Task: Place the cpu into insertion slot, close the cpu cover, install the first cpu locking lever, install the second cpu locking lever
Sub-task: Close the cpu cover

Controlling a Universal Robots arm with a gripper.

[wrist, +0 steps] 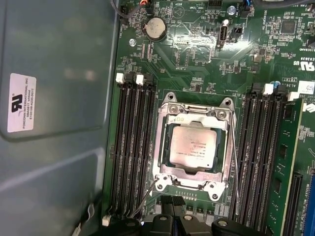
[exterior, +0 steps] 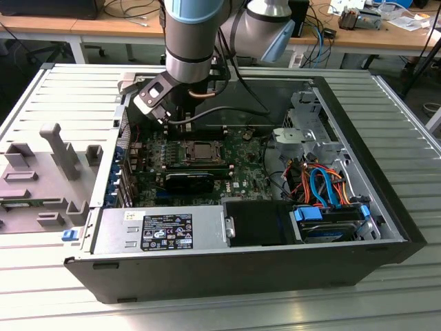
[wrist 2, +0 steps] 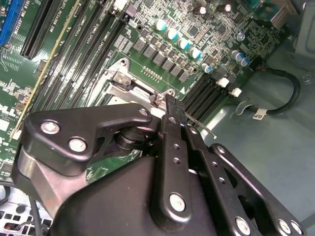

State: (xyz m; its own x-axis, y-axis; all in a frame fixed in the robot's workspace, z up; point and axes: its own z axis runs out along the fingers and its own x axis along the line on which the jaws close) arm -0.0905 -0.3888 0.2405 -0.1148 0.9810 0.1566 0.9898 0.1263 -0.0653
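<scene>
The cpu (exterior: 200,151), a small flat square chip with a silvery metal top. Exterior view: it lies in the middle of the green motherboard inside the open black computer case (exterior: 241,276), which rests on a ribbed metal table (exterior: 386,303). The black gripper (exterior: 180,118) hangs just beside the socket, on the far side.

First wrist view:
- The cpu (wrist: 193,146) is seated flat in the insertion slot (wrist: 224,104), a square silver-bordered socket, with its metal top facing up.
- Being square, the chip has no long axis. Its edges run parallel to the long black memory slots (wrist: 130,147) on either side.
- The cpu cover (wrist: 164,147), a thin silver frame plate with a square window, lies down over the chip's rim. Placing and closing therefore look done.
- The thin wire lever (wrist: 145,199) on the side nearer the grey case panel angles away from the socket across the memory slots and looks unlatched.
- The opposite wire lever (wrist: 235,162) runs along the socket's edge. I cannot tell whether it is hooked.
- The gripper (wrist: 174,221) sits at the socket's near edge with its fingers drawn together.

Second wrist view: the gripper (wrist 2: 170,105) has its tips closed at a corner of the socket, next to the wire lever (wrist 2: 202,127). I cannot tell whether they pinch the wire.
</scene>
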